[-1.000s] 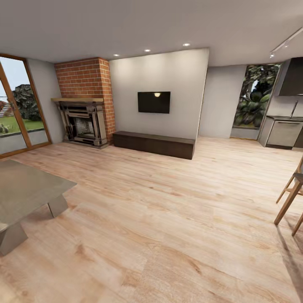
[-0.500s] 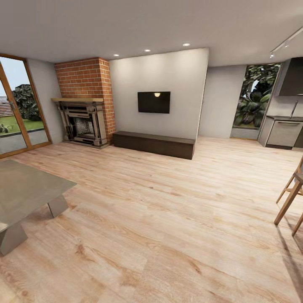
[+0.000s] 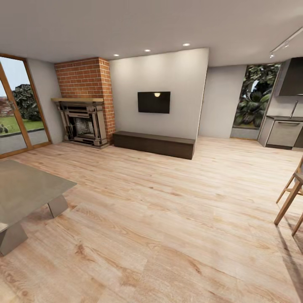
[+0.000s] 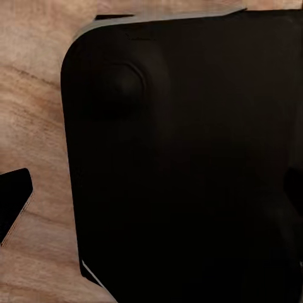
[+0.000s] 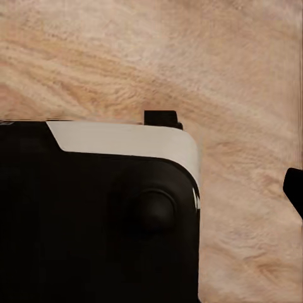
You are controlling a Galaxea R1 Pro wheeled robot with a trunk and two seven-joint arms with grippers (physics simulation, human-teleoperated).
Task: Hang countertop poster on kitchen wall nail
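Where pale grainy wood floor (image 3: 168,219) spreads | red brick fireplace (image 3: 86,103) | grey countertop (image 3: 286,118) far | fingers' opening: cannot tell

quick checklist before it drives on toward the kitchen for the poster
1. Kitchen countertop in sight, far right: ok.
2. Poster seen on it: cannot tell, too far.
3. Wooden floor between here and the kitchen free of obstacles: ok.
4. Wooden chair at the right edge stands near the path: not ok, keep left of it.
5. Grey table on the left, off the route: ok.
6. Gripper states: cannot tell from the wrist views.
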